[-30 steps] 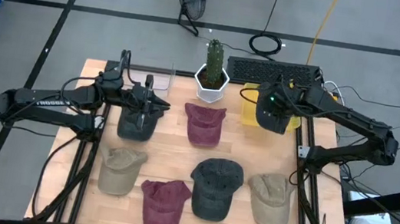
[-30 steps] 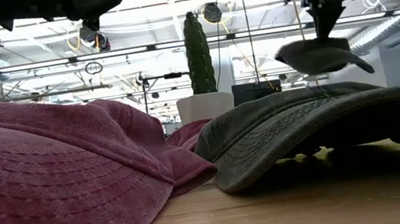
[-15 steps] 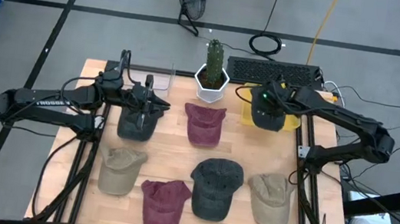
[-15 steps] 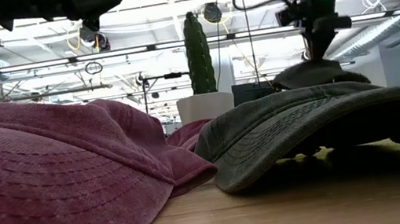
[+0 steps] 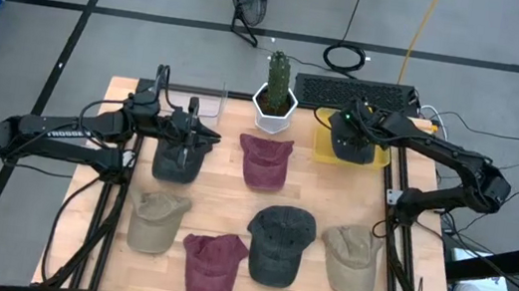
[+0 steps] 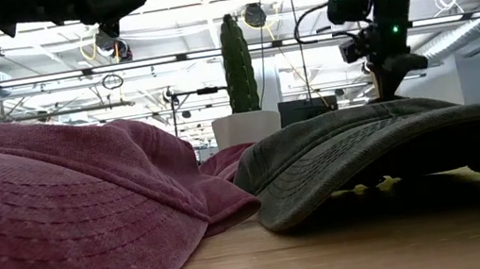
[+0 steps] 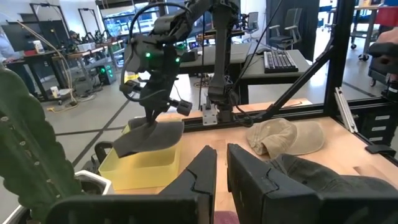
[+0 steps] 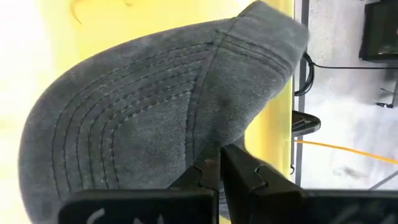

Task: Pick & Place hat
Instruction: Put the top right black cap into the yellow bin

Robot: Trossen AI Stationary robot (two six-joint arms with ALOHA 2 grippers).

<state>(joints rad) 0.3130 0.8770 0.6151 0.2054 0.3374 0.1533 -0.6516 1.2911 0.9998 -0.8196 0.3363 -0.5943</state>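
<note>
A dark grey stitched cotton cap (image 8: 155, 106) is pinched by its edge in the closed fingers of the right gripper (image 5: 346, 130) and hangs directly below them, partly inside the shallow yellow plastic bin (image 7: 146, 165) at the table's far right corner. Its brim runs roughly along the bin's length, one end overhanging the wall. The release is judged next; only the bin's rim and the black frame rail (image 7: 249, 115) just beside it crowd the drop. The left gripper (image 5: 185, 139), fingers nearly together and holding nothing, hovers over another dark cap (image 5: 177, 163), well apart.
</note>
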